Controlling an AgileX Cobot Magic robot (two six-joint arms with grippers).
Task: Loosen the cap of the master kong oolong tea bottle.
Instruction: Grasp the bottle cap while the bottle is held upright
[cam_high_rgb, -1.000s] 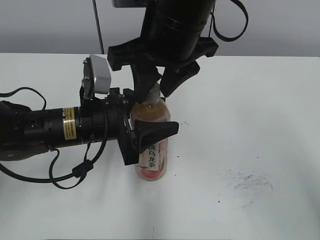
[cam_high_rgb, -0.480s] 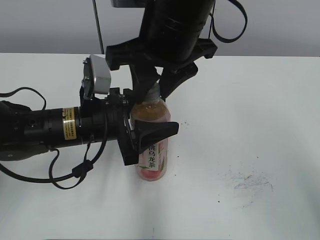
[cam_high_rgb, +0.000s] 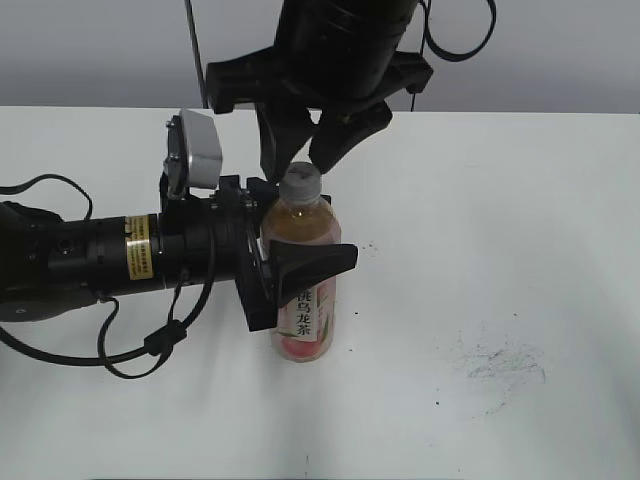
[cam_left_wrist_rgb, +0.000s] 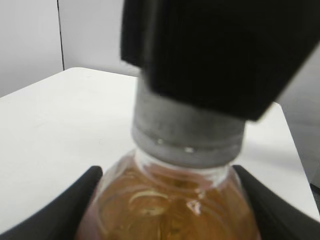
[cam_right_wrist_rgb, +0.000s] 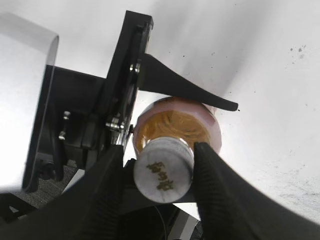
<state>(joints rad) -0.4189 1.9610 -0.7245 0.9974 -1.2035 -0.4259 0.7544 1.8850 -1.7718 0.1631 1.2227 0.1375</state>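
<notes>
On white table (cam_high_rgb: 520, 230), left pincer (cam_high_rgb: 300, 275) clamps amber-filled bottle (cam_high_rgb: 305, 300); right pincer (cam_high_rgb: 305, 165) parted beside grey cap (cam_high_rgb: 301, 184)

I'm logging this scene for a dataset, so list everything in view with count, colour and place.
master kong oolong tea bottle: one, clear with amber tea and pink label, upright on the table left of centre.
cap: one, white-grey, on the bottle's neck.
table: one, white, with dark scuff marks at right.
left gripper: one, black, clamped round the bottle's body from the left.
right gripper: one, black, above the bottle, fingers either side of the cap; contact unclear.
</notes>
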